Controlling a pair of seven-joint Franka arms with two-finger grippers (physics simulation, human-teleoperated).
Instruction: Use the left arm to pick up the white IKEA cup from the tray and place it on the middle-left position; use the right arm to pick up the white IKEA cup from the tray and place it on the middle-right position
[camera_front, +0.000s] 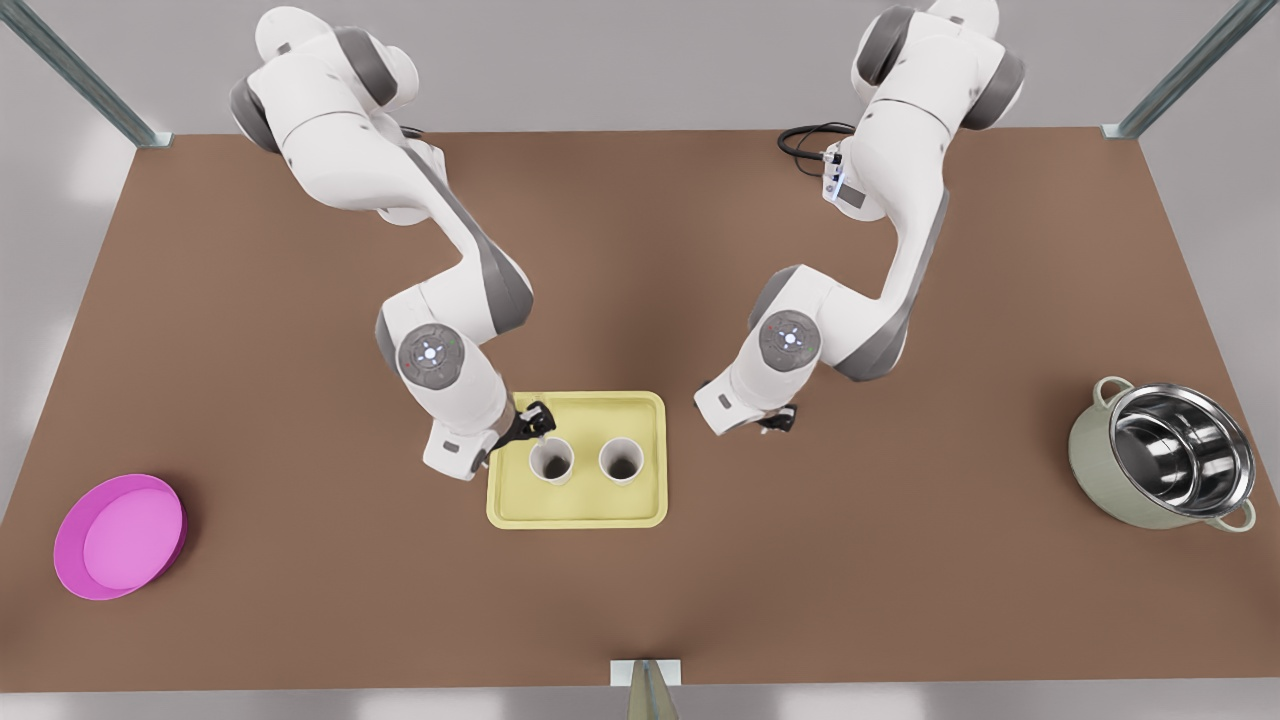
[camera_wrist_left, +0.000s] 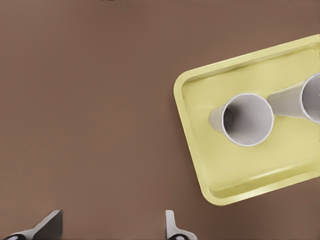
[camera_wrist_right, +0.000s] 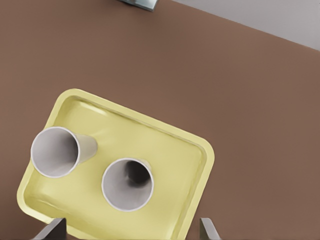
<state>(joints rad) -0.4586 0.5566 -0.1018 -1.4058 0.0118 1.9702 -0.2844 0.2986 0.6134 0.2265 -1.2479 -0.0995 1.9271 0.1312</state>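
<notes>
Both my grippers by the tray, fingers spread, holding nothing.
My left gripper (camera_front: 776, 424) is half hidden under its wrist, over bare brown desk (camera_front: 300, 420) just off the tray's short side. My right gripper (camera_front: 540, 425) is at the other short side. The tray (camera_front: 580, 518) is flat, pale yellow and round-cornered, mid-desk nearer the front edge. One cup (camera_front: 551, 461), smooth and white, stands on it beside my right gripper; the other cup (camera_front: 621, 459) stands close by. There is open desk all around.
</notes>
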